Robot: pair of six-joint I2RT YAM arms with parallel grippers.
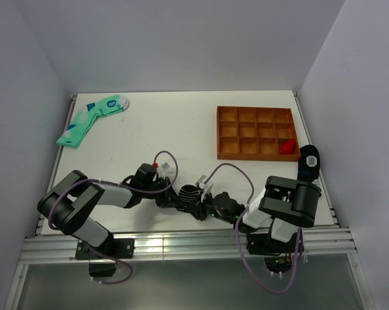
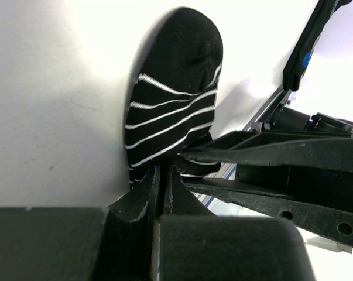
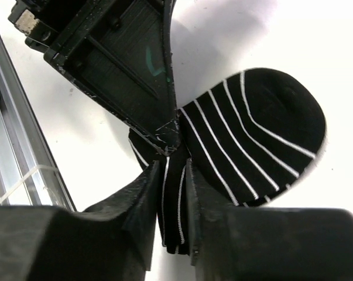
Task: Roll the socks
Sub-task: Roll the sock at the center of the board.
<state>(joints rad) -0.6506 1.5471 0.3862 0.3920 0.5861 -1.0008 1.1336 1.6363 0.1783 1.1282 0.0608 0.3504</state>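
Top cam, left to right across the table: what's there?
mint-green socks → striped black sock → orange tray → black sock at the right edge

Black sock (image 3: 252, 129) — thin white stripes — held by both grippers, 1 end bunched.

I'm watching my left hand (image 2: 163, 178) pinching the near edge of the black, white-striped sock (image 2: 173, 88), its fingers nearly meeting. The sock is held just above the white desk (image 2: 53, 88), toe pointing away. The right hand (image 2: 189, 170) is reaching in from the right, clamping that same near end just beside mine.
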